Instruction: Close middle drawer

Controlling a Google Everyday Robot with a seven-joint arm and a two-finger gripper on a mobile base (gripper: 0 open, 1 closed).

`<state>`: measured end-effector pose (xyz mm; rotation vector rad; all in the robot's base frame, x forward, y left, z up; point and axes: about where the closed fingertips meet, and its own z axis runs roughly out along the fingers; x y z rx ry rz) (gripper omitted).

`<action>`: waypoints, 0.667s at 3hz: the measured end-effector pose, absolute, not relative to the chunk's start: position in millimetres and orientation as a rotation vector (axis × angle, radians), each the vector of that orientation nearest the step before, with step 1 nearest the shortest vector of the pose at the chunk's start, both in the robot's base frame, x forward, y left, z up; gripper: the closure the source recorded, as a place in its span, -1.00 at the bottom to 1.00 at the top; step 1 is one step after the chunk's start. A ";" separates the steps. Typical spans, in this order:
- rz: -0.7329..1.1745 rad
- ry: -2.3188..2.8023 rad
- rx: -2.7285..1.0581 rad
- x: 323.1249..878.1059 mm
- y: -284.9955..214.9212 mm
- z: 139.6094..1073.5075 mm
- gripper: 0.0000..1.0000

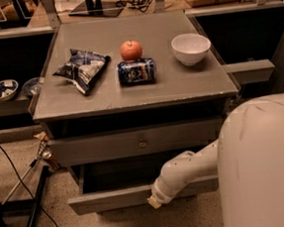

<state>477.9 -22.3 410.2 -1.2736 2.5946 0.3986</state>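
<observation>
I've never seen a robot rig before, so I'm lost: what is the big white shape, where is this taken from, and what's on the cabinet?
The white shape is the robot's arm, seen from one camera looking down past it; where that camera is mounted isn't known. Its hand is low down, at the front of the pulled-out middle drawer, and carries nothing I can see. On the grey cabinet top are a chip bag, an apple, a can on its side and a white bowl.
</observation>
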 end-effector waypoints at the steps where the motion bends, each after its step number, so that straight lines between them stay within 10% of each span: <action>1: 0.399 2.594 -1.273 476.2 -24.3 411.9 1.00; 2: 0.400 2.588 -1.270 480.3 -22.7 413.2 1.00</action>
